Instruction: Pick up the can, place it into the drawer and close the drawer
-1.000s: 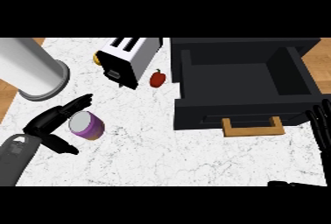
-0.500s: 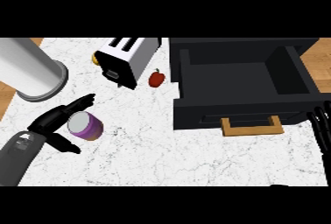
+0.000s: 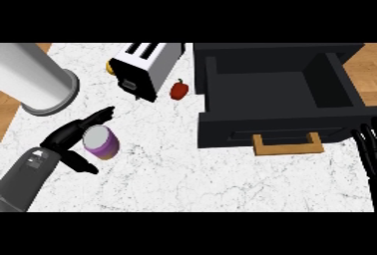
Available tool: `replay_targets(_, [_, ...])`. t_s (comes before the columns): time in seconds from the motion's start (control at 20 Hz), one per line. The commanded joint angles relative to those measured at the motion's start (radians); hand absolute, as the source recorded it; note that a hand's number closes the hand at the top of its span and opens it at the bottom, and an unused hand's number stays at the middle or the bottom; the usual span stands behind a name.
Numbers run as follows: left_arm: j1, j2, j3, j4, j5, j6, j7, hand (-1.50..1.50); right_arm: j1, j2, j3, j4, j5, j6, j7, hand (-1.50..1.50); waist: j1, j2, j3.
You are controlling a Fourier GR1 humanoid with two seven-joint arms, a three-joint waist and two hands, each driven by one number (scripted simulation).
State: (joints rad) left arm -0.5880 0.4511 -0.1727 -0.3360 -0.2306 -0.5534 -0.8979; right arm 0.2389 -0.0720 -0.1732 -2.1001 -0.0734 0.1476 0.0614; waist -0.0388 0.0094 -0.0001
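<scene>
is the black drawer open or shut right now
Open. The drawer is pulled out over the counter, its bare inside showing, and the can stands outside it.

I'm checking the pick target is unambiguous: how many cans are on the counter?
1. The purple can stands on the white counter at the left, between the left hand fingers and thumb. Nothing suggests another, though the drawer interior is dark.
</scene>
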Motion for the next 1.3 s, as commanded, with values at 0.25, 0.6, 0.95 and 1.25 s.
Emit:
replay_targets(0.25, [-0.038, -0.069, -0.024, 0.063, -0.005, -0.124, -0.103, -1.5, 0.018, 0.013, 0.007, -0.04, -0.03, 0.011, 0.019, -1.5, -0.005, 0.004, -0.004])
replay_targets(0.6, [-0.005, -0.099, -0.063, 0.038, -0.012, -0.144, -0.121, -1.5, 0.038, 0.02, -0.003, 0.004, -0.006, 0.02, -0.04, -1.5, 0.011, -0.001, -0.002])
replay_targets(0.95, [-0.035, -0.13, -0.07, 0.008, 0.025, -0.198, -0.087, 1.5, 0.021, -0.006, -0.043, -0.042, -0.053, 0.017, 0.025, -1.5, 0.014, -0.003, -0.002])
replay_targets(1.25, [-0.055, -0.129, 0.013, -0.001, 0.138, -0.185, 0.03, 1.5, 0.089, 0.032, -0.027, -0.015, -0.019, 0.029, -0.044, -1.5, 0.028, -0.009, 0.0])
